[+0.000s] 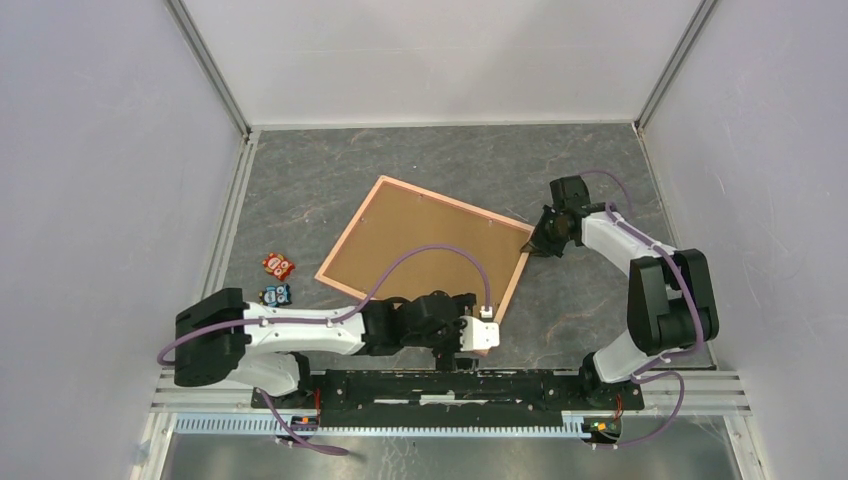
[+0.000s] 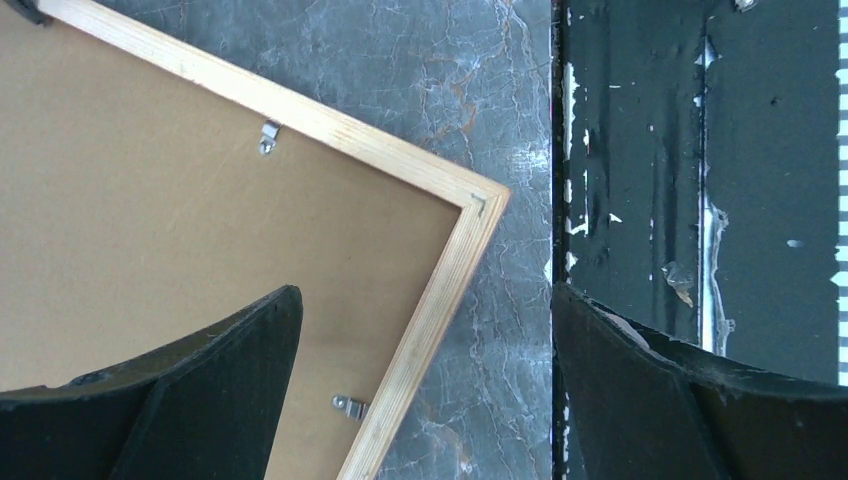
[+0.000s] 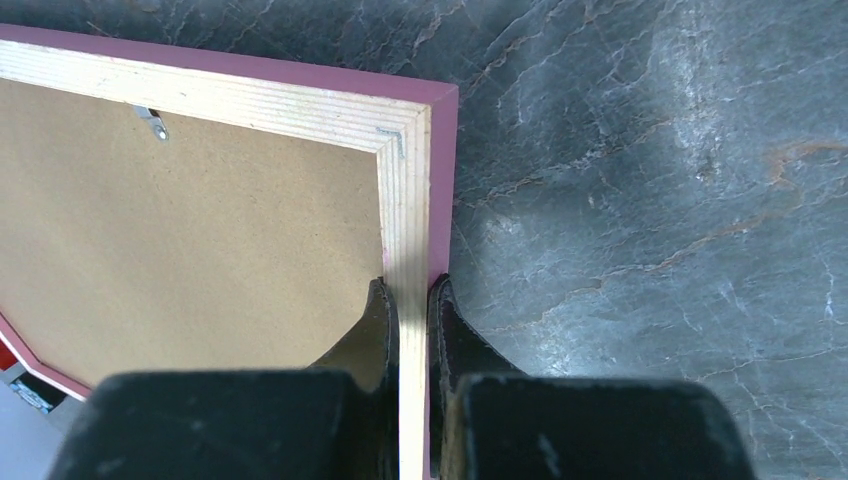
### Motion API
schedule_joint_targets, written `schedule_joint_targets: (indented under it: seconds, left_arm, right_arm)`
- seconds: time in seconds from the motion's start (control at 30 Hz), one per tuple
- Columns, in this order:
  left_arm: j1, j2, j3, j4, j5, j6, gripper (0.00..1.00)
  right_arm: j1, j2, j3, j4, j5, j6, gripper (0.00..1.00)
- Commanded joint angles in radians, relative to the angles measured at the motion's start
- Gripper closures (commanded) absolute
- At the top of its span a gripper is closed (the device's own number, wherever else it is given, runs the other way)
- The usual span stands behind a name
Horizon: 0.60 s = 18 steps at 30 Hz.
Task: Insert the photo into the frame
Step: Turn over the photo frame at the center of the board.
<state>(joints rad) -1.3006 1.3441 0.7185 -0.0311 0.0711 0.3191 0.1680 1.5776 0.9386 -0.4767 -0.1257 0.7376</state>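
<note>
The frame (image 1: 458, 205) lies face down and askew on the grey table, its pale wood back and pink outer edge showing. A brown backing board (image 1: 420, 225) fills it. The photo is hidden. My right gripper (image 1: 541, 240) is at the frame's right corner. In the right wrist view the right gripper (image 3: 412, 290) is shut on the frame (image 3: 250, 100), one finger on each side of the border. My left gripper (image 1: 470, 345) hovers over the near corner. In the left wrist view the left gripper (image 2: 425, 290) is open, with the frame (image 2: 380, 150) below it.
Two small colourful items (image 1: 278, 265) (image 1: 275, 295) lie left of the frame. The black base rail (image 1: 450, 385) runs along the near edge, close to the frame's near corner. Small metal clips (image 2: 268, 135) (image 3: 152, 122) sit along the backing's edge. White walls enclose the table.
</note>
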Motion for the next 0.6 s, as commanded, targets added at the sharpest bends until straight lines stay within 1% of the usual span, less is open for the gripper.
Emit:
schedule_joint_targets:
  seconds: [0.0, 0.17, 0.27, 0.33, 0.43, 0.53, 0.57]
  left_arm:
    - [-0.050, 0.040, -0.013, 0.106, -0.063, 0.107, 0.00]
    - [-0.154, 0.075, -0.050, 0.171, -0.282, 0.205, 0.00]
    - [-0.203, 0.116, -0.085, 0.272, -0.485, 0.287, 0.00]
    - [-0.227, 0.165, -0.088, 0.332, -0.602, 0.353, 0.02]
    - [-0.242, 0.241, -0.089, 0.421, -0.705, 0.445, 0.04]
    - [-0.242, 0.297, -0.100, 0.527, -0.741, 0.493, 0.05]
    - [-0.243, 0.325, -0.095, 0.552, -0.772, 0.507, 0.06]
  right_arm:
    - [-0.005, -0.060, 0.081, 0.058, -0.066, 0.086, 1.00]
    - [-0.006, -0.053, 0.098, 0.050, -0.079, 0.096, 1.00]
    - [-0.006, -0.049, 0.099, 0.052, -0.087, 0.106, 1.00]
    - [-0.007, -0.047, 0.098, 0.056, -0.095, 0.112, 1.00]
    - [-0.007, -0.041, 0.097, 0.058, -0.109, 0.116, 1.00]
    - [-0.008, -0.038, 0.095, 0.059, -0.116, 0.120, 1.00]
    - [-0.007, -0.038, 0.092, 0.062, -0.120, 0.122, 1.00]
